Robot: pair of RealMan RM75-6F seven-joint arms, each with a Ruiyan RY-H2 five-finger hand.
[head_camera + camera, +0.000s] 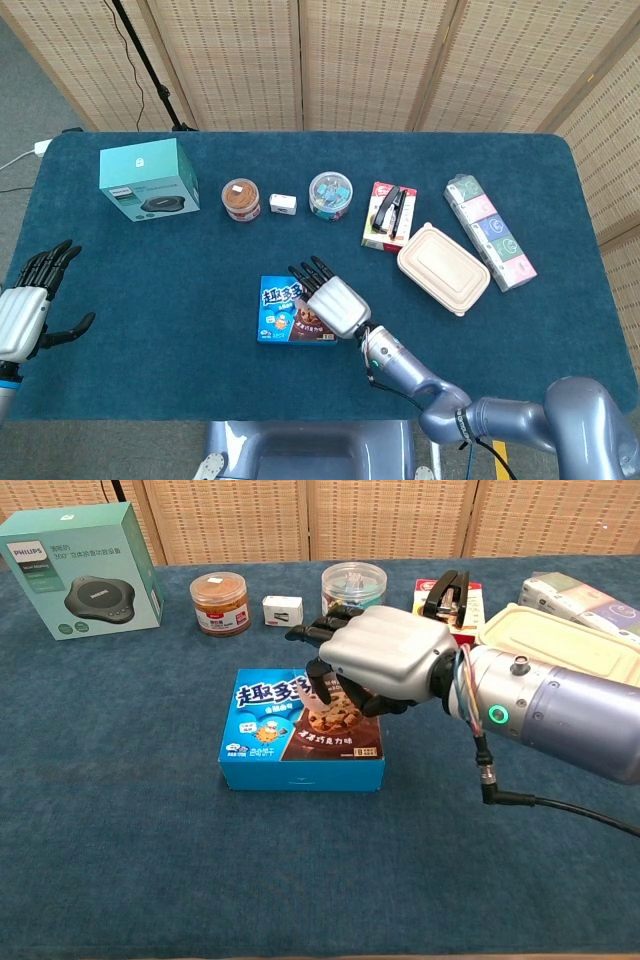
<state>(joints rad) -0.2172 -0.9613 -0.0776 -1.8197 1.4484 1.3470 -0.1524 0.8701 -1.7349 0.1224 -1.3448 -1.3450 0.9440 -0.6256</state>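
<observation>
A blue and brown cookie box (278,312) (270,745) lies flat near the front middle of the table. My right hand (335,307) (385,660) is palm down over the box's right half, fingers spread and pointing toward the far left, thumb curled down toward the lid. It holds nothing; I cannot tell whether it touches the box. My left hand (25,315) hangs off the table's left edge with fingers apart and empty, seen only in the head view.
Along the back stand a teal Philips box (148,178) (80,570), a brown jar (241,200), a small white box (283,203), a clear tub (330,195) and a stapler pack (389,214). A beige lunch container (443,268) and tissue packs (490,245) lie right.
</observation>
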